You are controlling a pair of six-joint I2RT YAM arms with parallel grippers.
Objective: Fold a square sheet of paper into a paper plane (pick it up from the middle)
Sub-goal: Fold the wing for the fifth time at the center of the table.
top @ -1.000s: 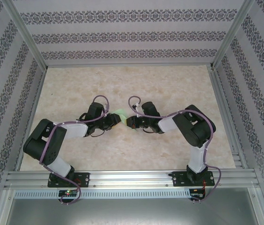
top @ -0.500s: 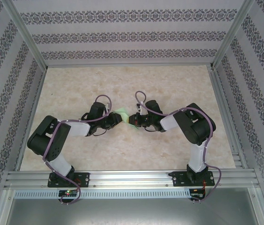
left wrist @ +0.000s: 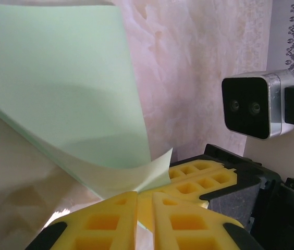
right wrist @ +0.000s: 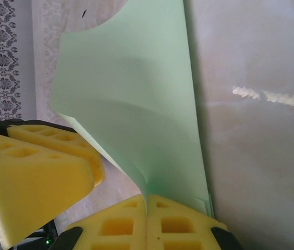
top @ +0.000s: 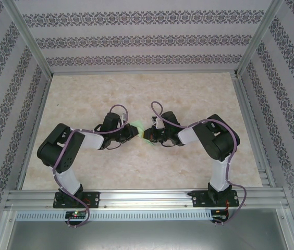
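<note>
Left gripper [left wrist: 144, 202]: yellow pads [left wrist: 105, 221] nearly together, with a thin slit between them. The lower edge of the square sheet of paper [left wrist: 63, 83] runs down behind the pads and is not pinched yet. A small corner of the sheet curls outward just above the pads.

Right gripper [right wrist: 147, 200]: pads [right wrist: 183, 226] pressed flat against each other, paper edge caught in the seam. Clamped on the same sheet. A second layer's edge shows beside the seam, so the paper is doubled there.

Overhead: both grippers meet tip to tip near the middle of the marble-patterned table [top: 188, 94]. The pale-green paper is a small patch between the tips and just behind them. Cannot tell whether it touches the tabletop.

Wrist views: the sheet rises away from both pairs of pads in a smooth bowed curve, not flat. The right arm's yellow fingers [left wrist: 204, 179] sit just beside the left gripper's, with the right wrist camera [left wrist: 248, 107] above them.
</note>
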